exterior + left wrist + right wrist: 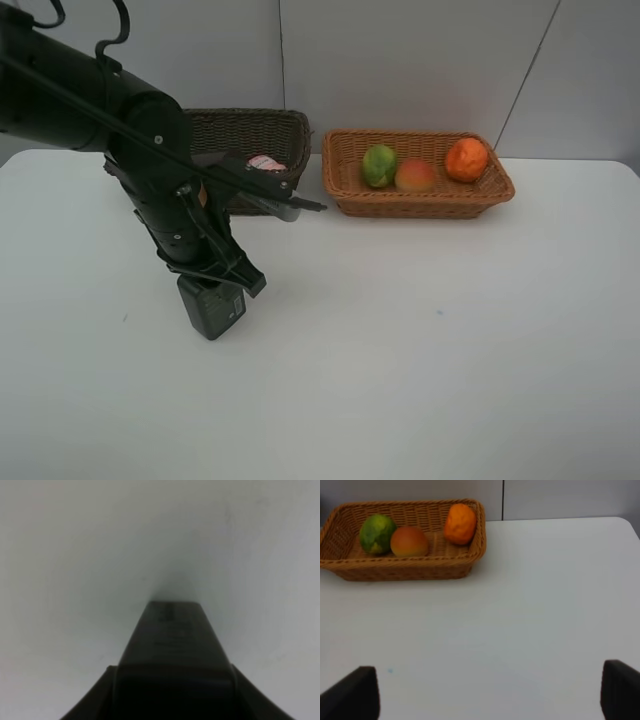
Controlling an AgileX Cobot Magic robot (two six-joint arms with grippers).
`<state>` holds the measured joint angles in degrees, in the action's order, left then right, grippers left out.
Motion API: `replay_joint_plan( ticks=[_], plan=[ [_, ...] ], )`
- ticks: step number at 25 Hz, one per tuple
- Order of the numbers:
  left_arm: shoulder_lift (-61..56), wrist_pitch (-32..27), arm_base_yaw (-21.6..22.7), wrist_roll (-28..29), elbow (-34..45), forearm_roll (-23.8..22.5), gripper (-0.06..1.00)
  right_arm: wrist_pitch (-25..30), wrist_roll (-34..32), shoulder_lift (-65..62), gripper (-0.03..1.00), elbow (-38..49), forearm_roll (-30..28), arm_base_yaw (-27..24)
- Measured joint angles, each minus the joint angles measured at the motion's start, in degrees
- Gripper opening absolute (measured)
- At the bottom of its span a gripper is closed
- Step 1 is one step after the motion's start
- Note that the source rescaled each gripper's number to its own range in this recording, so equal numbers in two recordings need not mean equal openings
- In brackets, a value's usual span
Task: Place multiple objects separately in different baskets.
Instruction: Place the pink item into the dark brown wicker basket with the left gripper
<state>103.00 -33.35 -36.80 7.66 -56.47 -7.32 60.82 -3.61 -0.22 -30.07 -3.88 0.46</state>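
My left gripper is shut on the dark green box, which stands low over the white table, left of centre. In the left wrist view the box fills the lower middle. Behind the arm, the dark brown basket holds the pink white-capped bottle. The light orange-brown basket holds the green fruit, the peach and the orange. My right gripper is open and empty over bare table, with that basket farther ahead.
The black left arm reaches in from the upper left and covers part of the dark basket. A grey wall stands right behind both baskets. White table stretches to the front and right.
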Motion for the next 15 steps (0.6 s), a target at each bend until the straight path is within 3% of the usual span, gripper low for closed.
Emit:
replay_joint_plan(
  ticks=[5, 15],
  plan=[
    [-2.24, -1.24, 0.00, 0.38, -0.67, 0.06, 0.44, 0.00, 0.00, 0.00, 0.94, 0.00, 0.00, 0.00],
    [-6.57, -9.21, 0.00, 0.74, -8.57, 0.13, 0.44, 0.00, 0.00, 0.00, 0.94, 0.00, 0.00, 0.00]
  ],
)
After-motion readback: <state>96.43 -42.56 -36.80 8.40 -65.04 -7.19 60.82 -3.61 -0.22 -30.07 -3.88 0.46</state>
